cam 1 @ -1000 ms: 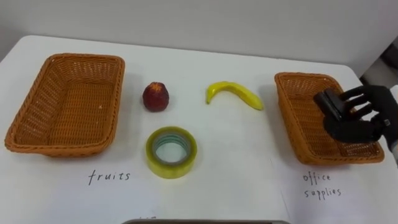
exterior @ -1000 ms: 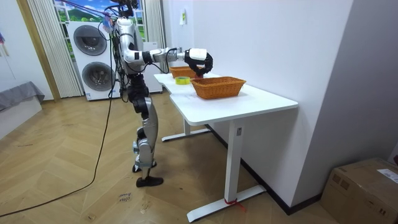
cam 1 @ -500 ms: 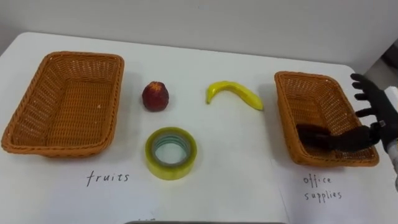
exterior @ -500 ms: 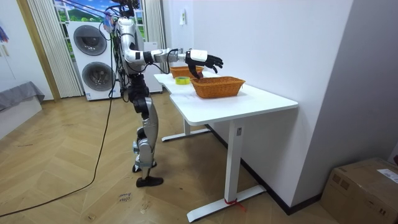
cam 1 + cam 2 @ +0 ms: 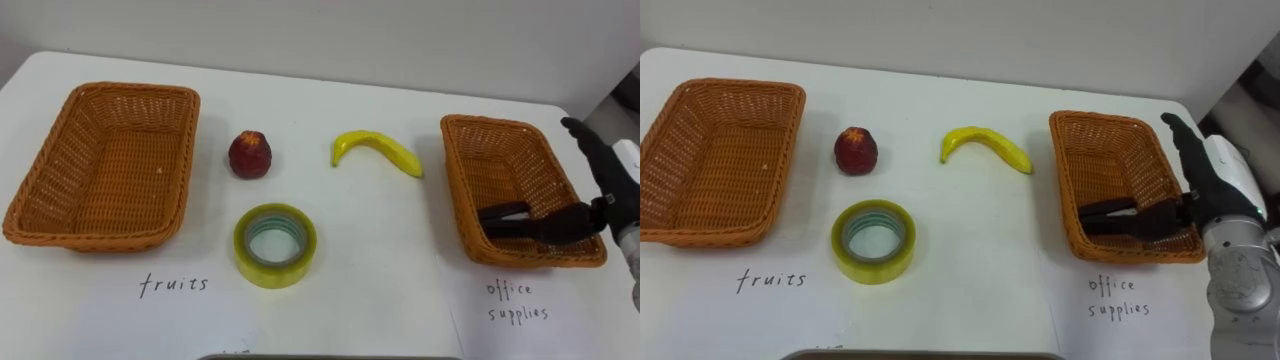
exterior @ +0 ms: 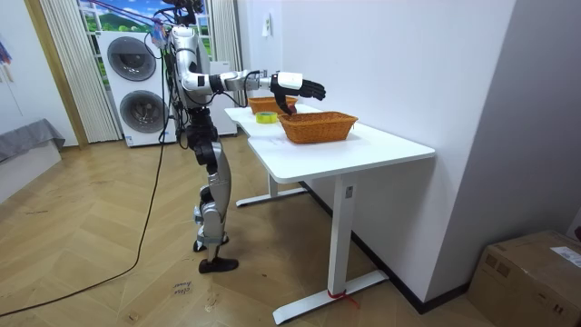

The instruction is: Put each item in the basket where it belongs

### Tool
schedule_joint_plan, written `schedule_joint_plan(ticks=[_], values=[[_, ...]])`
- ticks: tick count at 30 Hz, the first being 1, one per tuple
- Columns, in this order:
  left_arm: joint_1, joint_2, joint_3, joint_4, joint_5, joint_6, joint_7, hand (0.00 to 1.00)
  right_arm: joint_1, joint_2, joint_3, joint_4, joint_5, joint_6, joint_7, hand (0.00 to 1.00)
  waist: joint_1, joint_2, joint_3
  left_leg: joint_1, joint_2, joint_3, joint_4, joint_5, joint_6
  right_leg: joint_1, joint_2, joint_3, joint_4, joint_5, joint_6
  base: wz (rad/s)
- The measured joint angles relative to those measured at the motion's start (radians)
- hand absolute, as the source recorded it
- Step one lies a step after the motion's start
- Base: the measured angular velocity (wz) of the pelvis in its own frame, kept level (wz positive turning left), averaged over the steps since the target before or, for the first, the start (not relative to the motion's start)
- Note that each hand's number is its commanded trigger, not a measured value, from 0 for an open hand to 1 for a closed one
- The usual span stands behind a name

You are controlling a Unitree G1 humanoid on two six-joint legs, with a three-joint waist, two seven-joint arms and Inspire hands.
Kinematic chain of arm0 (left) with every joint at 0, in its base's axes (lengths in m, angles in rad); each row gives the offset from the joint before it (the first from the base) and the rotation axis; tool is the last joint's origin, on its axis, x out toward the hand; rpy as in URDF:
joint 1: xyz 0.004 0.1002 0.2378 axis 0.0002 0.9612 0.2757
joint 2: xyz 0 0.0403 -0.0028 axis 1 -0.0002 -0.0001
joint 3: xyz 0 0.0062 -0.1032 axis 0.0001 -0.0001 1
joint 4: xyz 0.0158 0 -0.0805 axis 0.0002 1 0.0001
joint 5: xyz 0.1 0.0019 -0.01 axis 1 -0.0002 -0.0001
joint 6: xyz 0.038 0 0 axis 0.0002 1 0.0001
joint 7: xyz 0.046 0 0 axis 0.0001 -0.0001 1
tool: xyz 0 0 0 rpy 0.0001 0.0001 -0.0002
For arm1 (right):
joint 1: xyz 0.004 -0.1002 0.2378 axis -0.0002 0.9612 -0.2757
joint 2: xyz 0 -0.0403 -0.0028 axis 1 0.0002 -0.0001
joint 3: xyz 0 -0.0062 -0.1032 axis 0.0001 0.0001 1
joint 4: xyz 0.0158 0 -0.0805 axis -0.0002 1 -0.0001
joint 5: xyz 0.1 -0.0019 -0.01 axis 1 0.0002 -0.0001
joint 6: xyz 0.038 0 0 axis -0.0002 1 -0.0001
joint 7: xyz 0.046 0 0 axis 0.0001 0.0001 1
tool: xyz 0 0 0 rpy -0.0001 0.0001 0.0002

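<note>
Two baskets, left (image 5: 110, 170) and right (image 5: 500, 165), are orange-brown with a tight woven wicker pattern, and they sit on a plain white table (image 5: 370, 260) marked with dark handwritten labels. Between them lie a dark red fruit (image 5: 250, 155), a yellow banana (image 5: 378, 150) and a roll of translucent yellow-green tape (image 5: 275, 243), while the item (image 5: 505, 213) in the right basket is black. The right hand (image 5: 1210, 185) has black fingers and a white back, and the floor (image 6: 109, 272) is light brown wood in a herringbone pattern.
</note>
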Motion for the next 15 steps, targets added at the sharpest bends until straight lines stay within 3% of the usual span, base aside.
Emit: schedule_joint_plan(ticks=[15], values=[[0.003,-0.001,0.000,0.005,-0.001,0.000,0.012,0.00,0.000,0.000,0.000,-0.002,-0.003,-0.003,-0.017,0.00,0.000,0.000,0.0003,0.000,0.000,-0.001,0.000,0.000,0.000,-0.001,0.000,0.000,0.001,0.000,0.000,0.00]])
